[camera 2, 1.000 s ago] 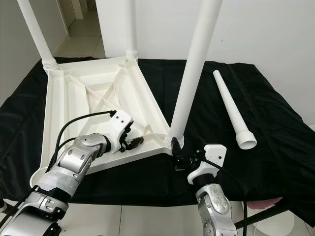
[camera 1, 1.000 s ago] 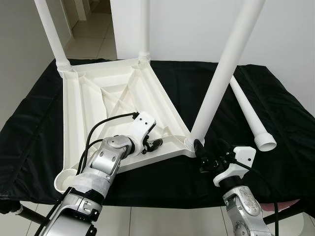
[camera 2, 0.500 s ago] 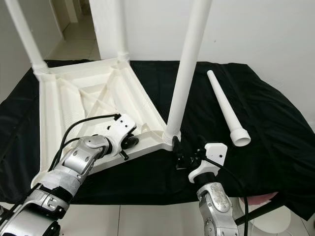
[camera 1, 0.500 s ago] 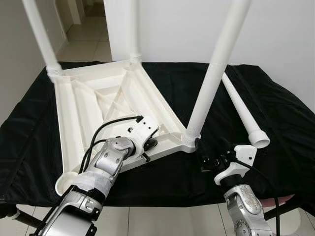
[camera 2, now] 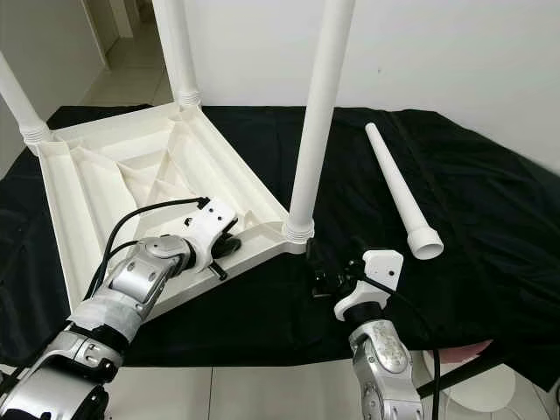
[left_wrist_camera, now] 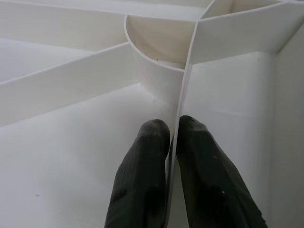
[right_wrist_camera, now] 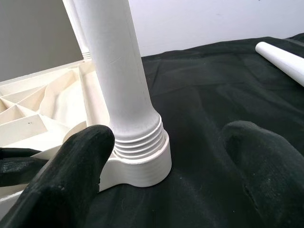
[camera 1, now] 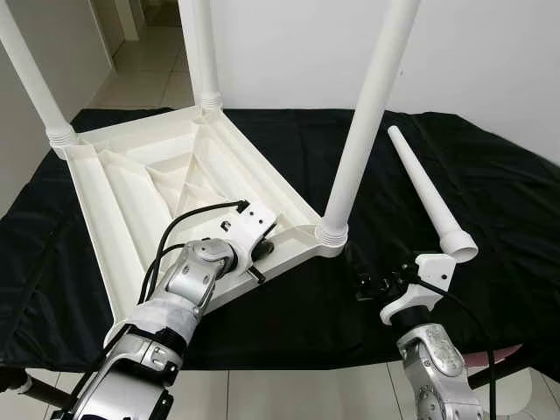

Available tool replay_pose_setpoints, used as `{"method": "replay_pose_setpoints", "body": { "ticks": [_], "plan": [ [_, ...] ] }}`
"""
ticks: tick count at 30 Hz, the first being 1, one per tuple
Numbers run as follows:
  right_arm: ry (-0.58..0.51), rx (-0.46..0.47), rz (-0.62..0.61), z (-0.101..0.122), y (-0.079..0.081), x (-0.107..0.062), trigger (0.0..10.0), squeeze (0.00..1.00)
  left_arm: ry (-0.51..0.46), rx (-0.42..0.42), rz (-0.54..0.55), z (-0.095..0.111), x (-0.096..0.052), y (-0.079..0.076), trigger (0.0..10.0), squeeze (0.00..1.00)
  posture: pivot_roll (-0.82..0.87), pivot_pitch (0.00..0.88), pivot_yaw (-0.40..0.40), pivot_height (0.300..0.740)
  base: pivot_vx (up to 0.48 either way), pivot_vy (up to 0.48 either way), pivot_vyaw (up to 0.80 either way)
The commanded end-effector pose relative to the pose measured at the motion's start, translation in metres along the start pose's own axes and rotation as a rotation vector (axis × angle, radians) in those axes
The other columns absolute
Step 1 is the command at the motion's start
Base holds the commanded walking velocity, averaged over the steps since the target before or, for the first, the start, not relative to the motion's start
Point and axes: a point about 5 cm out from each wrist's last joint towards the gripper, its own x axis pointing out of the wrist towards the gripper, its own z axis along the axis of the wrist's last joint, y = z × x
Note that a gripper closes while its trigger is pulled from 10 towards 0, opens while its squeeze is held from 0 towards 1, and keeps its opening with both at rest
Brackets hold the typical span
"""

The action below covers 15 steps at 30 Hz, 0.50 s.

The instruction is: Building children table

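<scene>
**Q:** What is nearest the robot?

**A:** Its two silver arms, reaching over the near edge of a desk (camera 1: 490, 175) covered in black cloth. The left gripper (camera 1: 261, 251) is pinched shut on a thin rib (left_wrist_camera: 183, 109) inside the upturned white tabletop (camera 1: 140, 188), close to the tabletop's near right corner. The right gripper (camera 2: 325, 273) hangs spread wide just in front of that corner, one finger (right_wrist_camera: 71, 161) near the socket and the other (right_wrist_camera: 266, 156) out over the cloth, holding nothing.

**Q:** And the table itself?

**A:** The tabletop lies underside up on the left half of the desk. The nearest fitted leg (camera 1: 363, 122) stands upright in the near right corner socket (camera 1: 330, 234), with thread rings showing above the collar. Two more legs (camera 1: 203, 48) rise from the far corners. A fourth, loose leg (camera 1: 429, 192) lies flat on the cloth towards the right edge of the desk, well apart from the tabletop.

**Q:** What could go wrong from here?

**A:** The visible threads suggest the near leg may not be fully seated; it might lean or work loose if the tabletop is tugged. The rib is thin, so the left grip could slip or flex it. The cloth may let the tabletop slide. The near left corner has no leg yet, and the loose leg, being round, could roll towards the desk's right edge if nudged.
</scene>
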Motion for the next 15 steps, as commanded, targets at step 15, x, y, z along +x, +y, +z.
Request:
{"method": "replay_pose_setpoints", "body": {
  "ticks": [15],
  "plan": [
    [0.007,-0.011,-0.028,-0.002,-0.001,-0.002,10.0,0.0,0.068,-0.116,0.51,-0.028,-0.018,0.047,0.0,0.0,-0.02,0.067,0.033,0.74,0.0,0.0,0.0]
  ]
}}
